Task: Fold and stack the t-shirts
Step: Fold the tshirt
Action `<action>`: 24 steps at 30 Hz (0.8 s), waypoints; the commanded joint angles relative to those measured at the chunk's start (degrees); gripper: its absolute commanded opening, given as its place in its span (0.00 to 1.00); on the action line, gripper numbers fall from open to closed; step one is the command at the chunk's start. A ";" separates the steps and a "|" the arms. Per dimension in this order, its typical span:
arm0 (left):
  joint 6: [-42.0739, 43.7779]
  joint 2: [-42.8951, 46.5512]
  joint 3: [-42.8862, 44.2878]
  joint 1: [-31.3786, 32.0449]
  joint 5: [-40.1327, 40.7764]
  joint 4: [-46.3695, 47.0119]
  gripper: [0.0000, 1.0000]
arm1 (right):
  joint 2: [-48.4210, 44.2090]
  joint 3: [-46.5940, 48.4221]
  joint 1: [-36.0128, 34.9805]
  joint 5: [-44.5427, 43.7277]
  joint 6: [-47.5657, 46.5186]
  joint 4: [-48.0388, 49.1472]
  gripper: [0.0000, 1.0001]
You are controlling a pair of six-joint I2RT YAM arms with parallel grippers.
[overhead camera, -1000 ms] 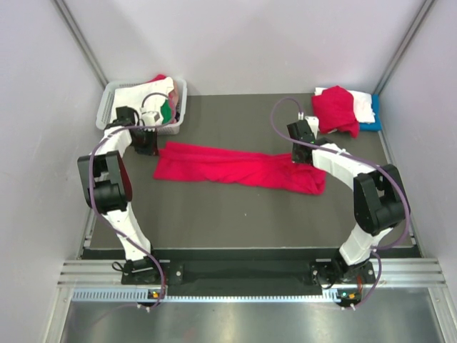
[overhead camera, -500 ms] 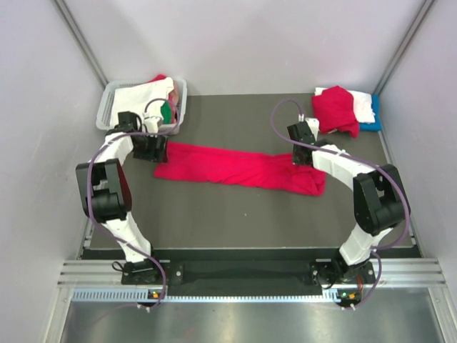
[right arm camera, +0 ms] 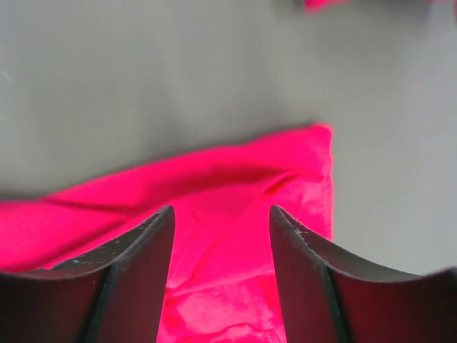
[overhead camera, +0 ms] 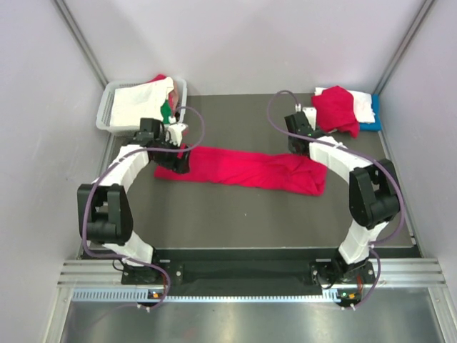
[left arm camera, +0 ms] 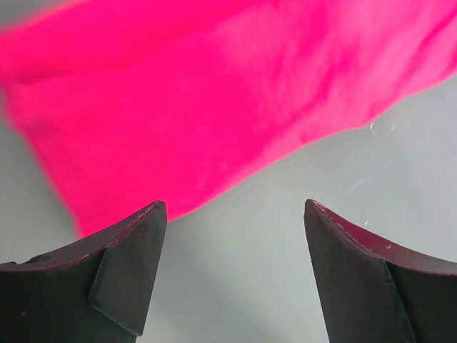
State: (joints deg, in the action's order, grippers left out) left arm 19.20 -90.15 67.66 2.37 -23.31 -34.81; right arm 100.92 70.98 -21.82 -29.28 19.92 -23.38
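Checked left jaws: spread wide, gripping nothing, poised low over the left end of the long red t-shirt (left arm camera: 214, 107), with bare bench (left arm camera: 235, 286) showing between the fingertips. Checked right jaws: parted less widely, also gripping nothing, hanging just above the same shirt's right end, near its far corner.

Located that shirt mid-bench, lying as a long rumpled band from left to right. Bunched and doubled over at the right end, flatter at the left. Judged as narrowed lengthwise at best and not a finished fold: edges uneven, no crosswise fold visible.

Noted, at the far right corner of the bench, a stack well apart from the band: folded red t-shirt (overhead camera: 335, 108) on top, somewhat slumped, over a white t-shirt (overhead camera: 364, 106) and a blue t-shirt (overhead camera: 371, 125) at the bottom. Counted as three already done, though the top one looks loose.

Noted, at the far left corner, the tub (overhead camera: 107, 118) holding a white garment (overhead camera: 139, 96), with slivers of red and green cloth at its edges. Cannot tell how many pieces.

Estimated progress: roughly midway. Left to do: square up and fold the band crosswise, carry it onto the stack, then work through the tub.
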 commanded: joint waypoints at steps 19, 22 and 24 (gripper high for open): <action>3.12 -9.87 -1.74 -0.70 6.08 5.01 0.81 | -7.85 -11.48 -2.70 3.79 3.63 1.84 0.49; 3.39 -9.87 -1.22 -0.96 6.08 4.84 0.81 | -6.45 -10.08 -2.61 3.96 3.20 2.19 0.47; 3.39 -9.43 -0.86 -1.14 6.08 4.22 0.81 | -5.74 -9.20 -2.61 3.96 3.02 2.37 0.47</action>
State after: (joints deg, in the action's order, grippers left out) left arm 21.34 -99.92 64.05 1.87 -17.26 -32.01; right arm 93.58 58.24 -23.97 -25.71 22.70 -23.35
